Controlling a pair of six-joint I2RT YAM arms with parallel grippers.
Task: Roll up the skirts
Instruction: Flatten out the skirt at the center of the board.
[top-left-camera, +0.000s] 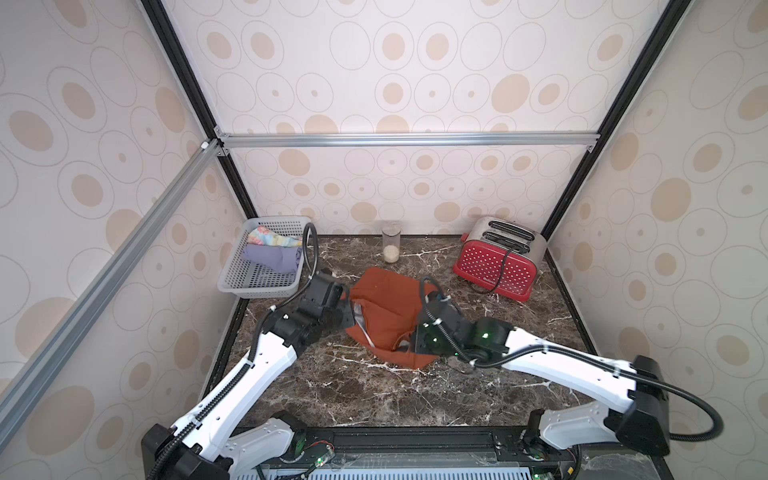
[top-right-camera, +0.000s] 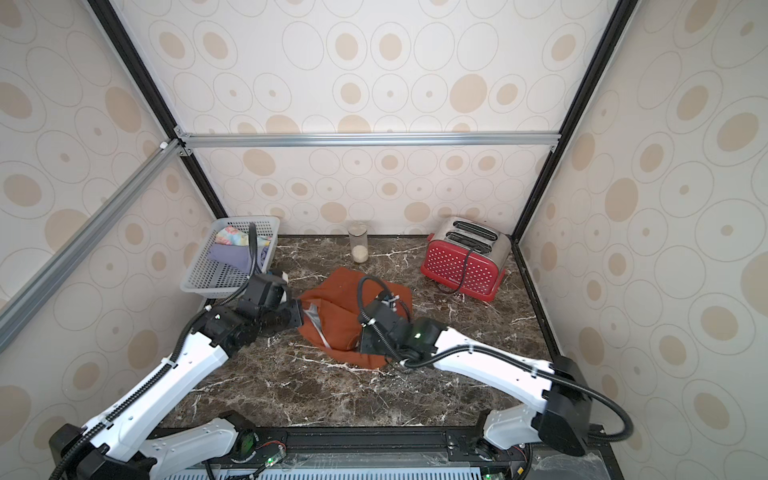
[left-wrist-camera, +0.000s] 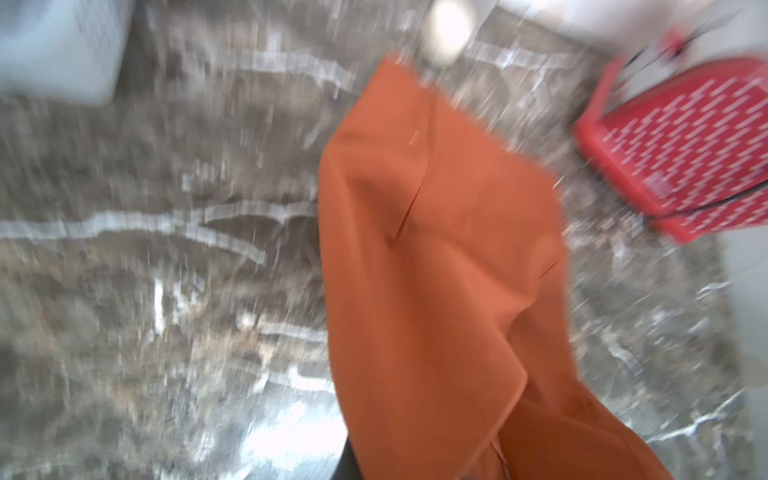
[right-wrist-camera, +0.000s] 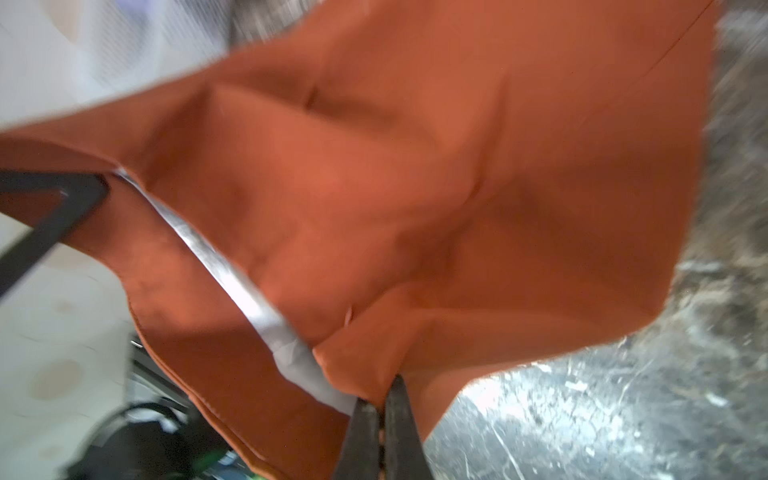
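- The rust-orange skirt (top-left-camera: 386, 307) lay rumpled and unrolled mid-counter (top-left-camera: 374, 395), its near edge raised off the surface.
- The left jaws were fully closed at the skirt's waistband corner, apparently pinching the cloth (the wrist view was too blurred to confirm the bite).
- The right jaws were closed tight on the skirt's near edge beside the pale lining, with cloth visibly clamped between them.
- The lavender skirt (top-left-camera: 272, 258) and floral skirt (top-left-camera: 272, 237) sat as compact bundles in the grey basket (top-left-camera: 257, 276), seemingly already rolled.
- Judged progress: two of three done; the orange one remained to be flattened and rolled.
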